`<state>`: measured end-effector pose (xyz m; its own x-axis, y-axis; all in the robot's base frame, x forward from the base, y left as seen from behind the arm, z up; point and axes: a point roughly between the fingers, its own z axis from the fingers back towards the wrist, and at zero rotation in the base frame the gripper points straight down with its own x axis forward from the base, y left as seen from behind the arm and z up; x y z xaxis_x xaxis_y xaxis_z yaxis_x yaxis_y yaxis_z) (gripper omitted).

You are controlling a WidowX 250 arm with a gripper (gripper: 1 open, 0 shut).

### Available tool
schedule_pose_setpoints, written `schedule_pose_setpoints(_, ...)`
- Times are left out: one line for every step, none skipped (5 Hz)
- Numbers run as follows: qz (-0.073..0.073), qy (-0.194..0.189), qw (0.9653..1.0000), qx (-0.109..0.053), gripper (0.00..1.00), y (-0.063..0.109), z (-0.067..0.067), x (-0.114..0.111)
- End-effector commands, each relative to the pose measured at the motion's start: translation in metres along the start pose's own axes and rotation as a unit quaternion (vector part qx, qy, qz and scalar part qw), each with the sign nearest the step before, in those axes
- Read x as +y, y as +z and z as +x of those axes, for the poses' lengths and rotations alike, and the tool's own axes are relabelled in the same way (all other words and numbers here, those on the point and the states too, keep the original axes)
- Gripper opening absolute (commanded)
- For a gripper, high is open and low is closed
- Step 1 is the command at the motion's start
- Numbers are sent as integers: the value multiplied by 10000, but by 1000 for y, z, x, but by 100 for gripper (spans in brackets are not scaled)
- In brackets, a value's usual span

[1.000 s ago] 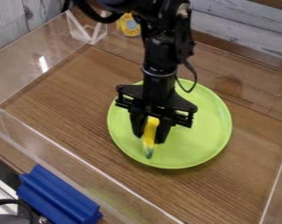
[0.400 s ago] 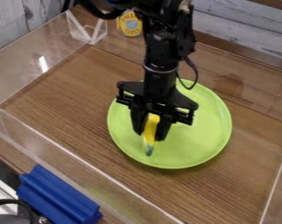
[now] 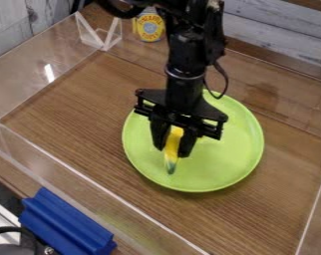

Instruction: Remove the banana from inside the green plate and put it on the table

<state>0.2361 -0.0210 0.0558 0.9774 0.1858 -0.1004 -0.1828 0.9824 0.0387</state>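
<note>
The lime-green plate (image 3: pixel 236 149) lies on the dark wood-grain table (image 3: pixel 84 110), right of centre. A small yellow banana (image 3: pixel 170 157) with a dark tip lies in the plate's left half, pointing toward the front rim. My black gripper (image 3: pixel 174 145) points straight down over the plate, its fingers shut on the banana's upper part. The banana's lower end shows below the fingers; its top end is hidden between them. I cannot tell whether the banana still touches the plate.
Clear acrylic walls (image 3: pixel 44 60) ring the table. A blue block (image 3: pixel 64 224) sits outside the wall at the front left. A yellow-labelled container (image 3: pixel 150 27) stands behind the arm at the back. Bare wood lies left of the plate.
</note>
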Motion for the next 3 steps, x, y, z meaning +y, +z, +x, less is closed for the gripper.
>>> schedule_pose_setpoints(-46,-74,9994,-320,0,20,8,-3)
schedule_pose_setpoints(-28,-100,9995,-296,0,23,8,-2)
schedule_pose_setpoints(-12,-131,9995,-272,0,25,7,-1)
